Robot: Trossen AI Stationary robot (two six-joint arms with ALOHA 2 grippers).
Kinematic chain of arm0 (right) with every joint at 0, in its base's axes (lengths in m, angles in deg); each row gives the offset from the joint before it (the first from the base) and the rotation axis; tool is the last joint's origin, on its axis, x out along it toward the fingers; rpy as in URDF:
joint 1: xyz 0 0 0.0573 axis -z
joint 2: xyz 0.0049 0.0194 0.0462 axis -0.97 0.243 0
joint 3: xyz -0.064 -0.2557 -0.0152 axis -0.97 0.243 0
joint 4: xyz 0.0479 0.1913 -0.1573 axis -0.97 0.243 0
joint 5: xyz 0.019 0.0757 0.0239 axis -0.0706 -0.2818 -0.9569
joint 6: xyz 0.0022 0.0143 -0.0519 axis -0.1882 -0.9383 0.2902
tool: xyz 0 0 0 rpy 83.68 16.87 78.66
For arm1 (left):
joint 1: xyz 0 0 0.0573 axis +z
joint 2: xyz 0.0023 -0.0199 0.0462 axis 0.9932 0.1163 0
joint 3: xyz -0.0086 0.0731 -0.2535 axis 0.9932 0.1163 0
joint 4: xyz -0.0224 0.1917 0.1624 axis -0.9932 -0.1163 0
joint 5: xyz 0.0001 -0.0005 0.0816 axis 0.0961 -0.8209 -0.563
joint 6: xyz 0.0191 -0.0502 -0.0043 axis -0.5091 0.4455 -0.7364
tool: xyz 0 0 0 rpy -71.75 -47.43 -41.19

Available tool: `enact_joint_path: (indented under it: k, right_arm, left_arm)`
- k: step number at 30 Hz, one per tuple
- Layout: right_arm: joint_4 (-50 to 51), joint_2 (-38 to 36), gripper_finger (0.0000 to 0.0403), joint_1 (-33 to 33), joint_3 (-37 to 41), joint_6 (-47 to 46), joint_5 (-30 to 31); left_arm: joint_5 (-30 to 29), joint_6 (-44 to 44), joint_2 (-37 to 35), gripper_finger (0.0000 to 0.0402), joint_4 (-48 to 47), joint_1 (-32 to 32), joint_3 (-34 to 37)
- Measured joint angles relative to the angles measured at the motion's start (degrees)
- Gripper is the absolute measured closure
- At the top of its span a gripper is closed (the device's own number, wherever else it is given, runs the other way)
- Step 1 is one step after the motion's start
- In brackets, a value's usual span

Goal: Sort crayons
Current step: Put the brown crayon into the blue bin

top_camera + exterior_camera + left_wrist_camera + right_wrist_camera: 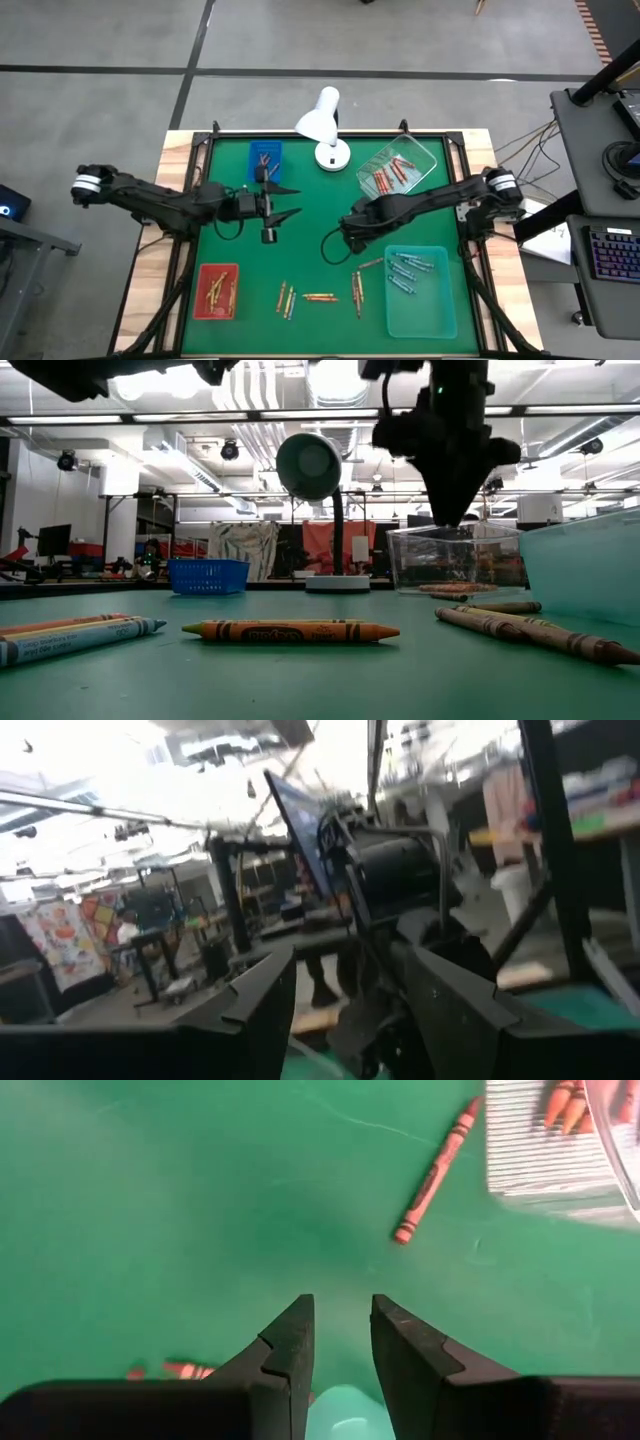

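Several loose crayons lie flat on the green mat near its front edge [320, 297], also seen in the low view [290, 631]. One orange-red crayon [435, 1175] lies alone ahead of my right gripper. My right gripper [345, 232] hangs over the mat's middle, pointing down, clear of the mat [455, 515]. Its fingers [340, 1330] stand a narrow gap apart with nothing between the tips. My left gripper [285, 201] is raised over the mat's left middle, pointing toward the right edge, part open and empty [350, 1020].
A red tray [203, 305] at front left holds gold crayons. A light teal tray [420, 310] at front right holds blue ones. A clear box [425, 158] at back right holds red-orange ones. A blue basket [265, 157] and a white lamp [322, 125] stand at the back.
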Motion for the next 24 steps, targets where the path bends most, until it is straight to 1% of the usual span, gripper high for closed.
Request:
enact_joint_path:
  k: [4,6,11,13,17,24]
  right_arm:
    - [-0.04,1.24,0.0311,0.30,0.70,-3.08,2.12]
    - [-0.04,1.56,0.0311,0.56,1.07,-4.81,3.70]
    - [0.03,2.40,0.0308,1.73,2.07,-7.28,6.71]
    - [-0.07,2.57,0.0300,2.04,2.33,-7.51,6.84]
    - [-0.29,2.57,0.0290,2.22,3.72,-8.04,6.80]
    - [-1.12,2.57,0.0289,2.22,6.38,-12.16,6.79]
  left_arm:
    - [-0.02,-1.82,-3.36,0.0228,-6.31,0.18,0.00]
    - [-0.18,-2.75,-4.73,0.0229,-7.55,0.20,0.00]
    - [-3.20,-4.59,-6.97,0.0228,-9.41,0.20,0.00]
    - [-4.39,-5.24,-7.90,0.0228,-11.36,0.20,0.00]
    - [-4.54,-5.27,-9.13,0.0228,-14.45,0.20,0.00]
    - [-4.53,-5.70,-9.26,0.0228,-14.79,0.20,0.00]
